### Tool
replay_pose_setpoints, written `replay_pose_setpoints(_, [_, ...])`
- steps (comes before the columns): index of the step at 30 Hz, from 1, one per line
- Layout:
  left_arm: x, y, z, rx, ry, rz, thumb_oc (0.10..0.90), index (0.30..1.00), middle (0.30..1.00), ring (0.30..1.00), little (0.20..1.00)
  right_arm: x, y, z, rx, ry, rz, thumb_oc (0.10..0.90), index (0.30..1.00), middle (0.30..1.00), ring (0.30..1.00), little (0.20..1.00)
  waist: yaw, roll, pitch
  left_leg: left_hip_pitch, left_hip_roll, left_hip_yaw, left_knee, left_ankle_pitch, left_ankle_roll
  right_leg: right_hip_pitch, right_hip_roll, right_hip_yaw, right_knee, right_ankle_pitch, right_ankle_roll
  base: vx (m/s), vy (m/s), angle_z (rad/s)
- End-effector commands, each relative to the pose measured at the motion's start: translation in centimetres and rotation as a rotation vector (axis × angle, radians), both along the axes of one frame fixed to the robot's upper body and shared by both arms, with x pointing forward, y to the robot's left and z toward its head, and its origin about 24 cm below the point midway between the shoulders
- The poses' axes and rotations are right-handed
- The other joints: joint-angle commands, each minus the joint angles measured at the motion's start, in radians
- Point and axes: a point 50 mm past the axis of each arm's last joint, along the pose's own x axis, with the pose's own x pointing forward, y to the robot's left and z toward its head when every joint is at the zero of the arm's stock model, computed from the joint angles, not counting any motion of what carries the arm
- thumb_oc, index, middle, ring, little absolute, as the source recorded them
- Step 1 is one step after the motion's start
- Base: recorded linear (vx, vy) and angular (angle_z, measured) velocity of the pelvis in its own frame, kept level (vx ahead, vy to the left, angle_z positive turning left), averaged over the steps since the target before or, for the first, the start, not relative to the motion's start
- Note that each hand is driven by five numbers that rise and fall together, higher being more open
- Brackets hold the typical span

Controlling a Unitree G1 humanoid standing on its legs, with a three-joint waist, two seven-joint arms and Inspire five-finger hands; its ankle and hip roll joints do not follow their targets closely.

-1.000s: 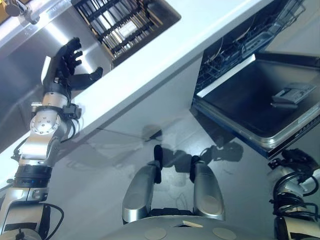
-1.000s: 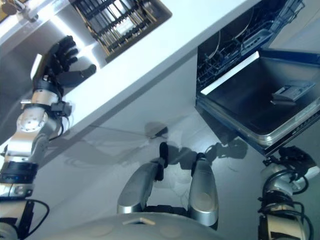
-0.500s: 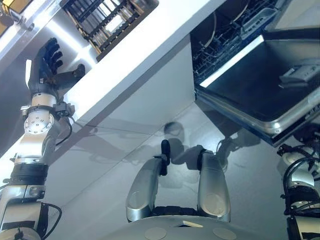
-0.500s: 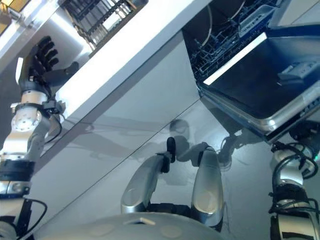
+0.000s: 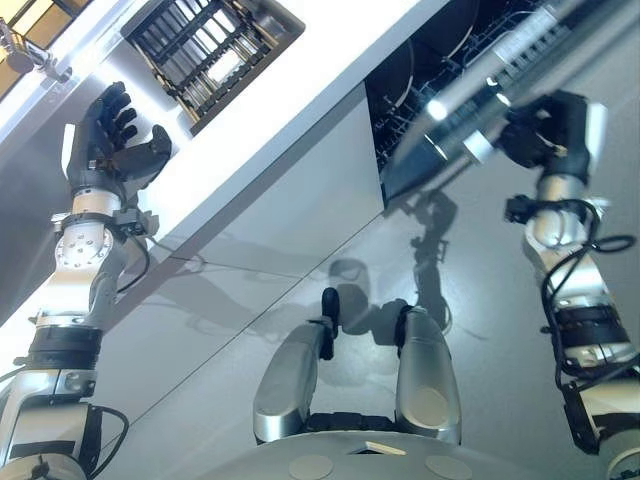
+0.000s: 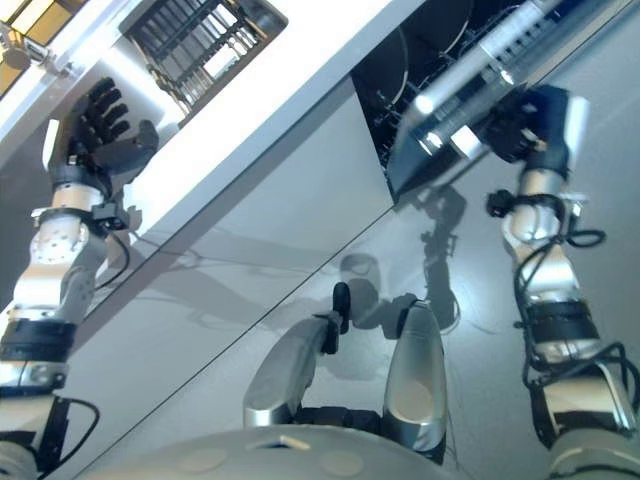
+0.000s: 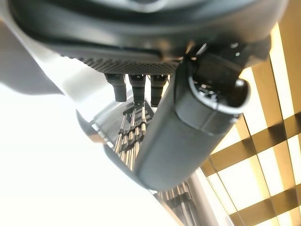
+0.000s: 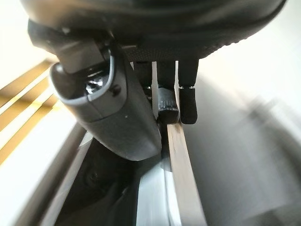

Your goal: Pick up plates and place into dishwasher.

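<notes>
Right hand [image 5: 545, 125] raised dishwasher door [image 5: 500, 75].

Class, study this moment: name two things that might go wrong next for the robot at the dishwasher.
1. The right hand grips the dishwasher door at its edge; a slip might let the door drop.
2. The left hand hovers open beside the dish rack, holding no plate, so swinging the door shut may be premature.
</notes>
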Motion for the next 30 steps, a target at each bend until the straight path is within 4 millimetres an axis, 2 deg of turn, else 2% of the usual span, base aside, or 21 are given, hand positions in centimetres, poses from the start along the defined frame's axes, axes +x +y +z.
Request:
replay_pose_setpoints(1, [0.2,-1.3,4.6,0.076,-0.216,-0.072,0.8,0.9,0.9,0.9,0.9,0.5,9.4,6.6,-0.048,-0.24,0.4,0.1,0.3,0.3,0.3,0.2,0.082,-0.037,-0.13,0.047,-0.068,0.01,0.004,-0.059,0.077,0.117,0.04,0.057,-0.149,0.072,0.009,0.1,0.02,0.2])
replay_pose_setpoints(4, [0.4,-2.1,4.2,0.088,-0.199,-0.112,0.8,0.9,0.9,0.9,0.9,0.7,10.5,6.0,-0.035,-0.216,0.412,0.1,0.3,0.3,0.3,0.2,0.095,-0.061,-0.158,0.082,-0.069,-0.002,-0.045,-0.056,0.084,0.15,0.045,0.052,-0.208,0.099,0.026,0.09,0.02,0.21])
replay_pose_setpoints(8, [0.5,-2.8,3.9,0.126,-0.18,-0.145,0.8,0.9,0.9,0.9,0.9,0.6,10.6,4.9,0.002,-0.19,0.367,0.1,0.3,0.3,0.3,0.2,0.103,-0.093,-0.189,0.119,-0.069,-0.011,-0.101,-0.054,0.099,0.179,0.055,0.047,-0.273,0.129,0.045,0.08,0.025,0.03])
replay_pose_setpoints(13, [0.0,-3.0,3.3,0.14,-0.169,-0.15,0.8,0.9,0.9,0.9,0.9,0.1,8.6,2.8,0.065,-0.159,0.263,0.1,0.3,0.3,0.3,0.2,0.092,-0.118,-0.221,0.165,-0.072,-0.001,-0.167,-0.056,0.115,0.214,0.063,0.054,-0.346,0.16,0.067,0.08,0.102,0.06])
replay_pose_setpoints(17, [-1.0,-2.7,2.1,0.146,-0.159,-0.127,0.8,0.9,0.9,0.9,0.9,-1.7,5.2,1.0,0.097,-0.176,0.14,0.1,0.3,0.3,0.3,0.2,0.07,-0.135,-0.262,0.202,-0.073,0.02,-0.223,-0.055,0.128,0.235,0.067,0.061,-0.403,0.198,0.092,0.08,0.147,0.05])
replay_pose_setpoints(20, [-1.6,-2.6,1.5,0.138,-0.148,-0.113,0.8,0.9,0.9,0.9,0.9,-3.2,3.0,0.5,0.08,-0.217,0.054,0.1,0.3,0.3,0.3,0.2,0.055,-0.146,-0.29,0.221,-0.073,0.034,-0.244,-0.059,0.135,0.247,0.072,0.071,-0.436,0.214,0.104,0.06,0.113,0.15])
replay_pose_setpoints(24, [-2.4,-1.7,0.5,0.121,-0.131,-0.085,0.8,0.9,0.9,0.9,0.9,-5.9,-1.6,-0.4,0.058,-0.239,-0.111,0.1,0.3,0.3,0.3,0.2,0.024,-0.164,-0.331,0.249,-0.065,0.066,-0.265,-0.064,0.138,0.271,0.079,0.083,-0.492,0.244,0.118,0.03,0.132,0.02])
replay_pose_setpoints(27, [-2.8,-1.3,0.2,0.117,-0.125,-0.072,0.8,0.9,0.9,0.9,0.9,-7.2,-3.3,-1.0,0.055,-0.23,-0.198,0.1,0.3,0.3,0.3,0.2,0.013,-0.172,-0.348,0.261,-0.061,0.08,-0.28,-0.066,0.14,0.276,0.081,0.092,-0.505,0.256,0.126,0.01,0.081,-0.12])
replay_pose_setpoints(30, [-3.4,-0.6,-0.5,0.114,-0.115,-0.046,0.8,0.9,0.9,0.9,0.9,-9.1,-5.6,-3.2,0.118,-0.182,-0.323,0.1,0.3,0.3,0.3,0.2,-0.008,-0.183,-0.364,0.277,-0.055,0.098,-0.305,-0.063,0.141,0.277,0.085,0.103,-0.512,0.271,0.136,0.01,0.062,-0.17])
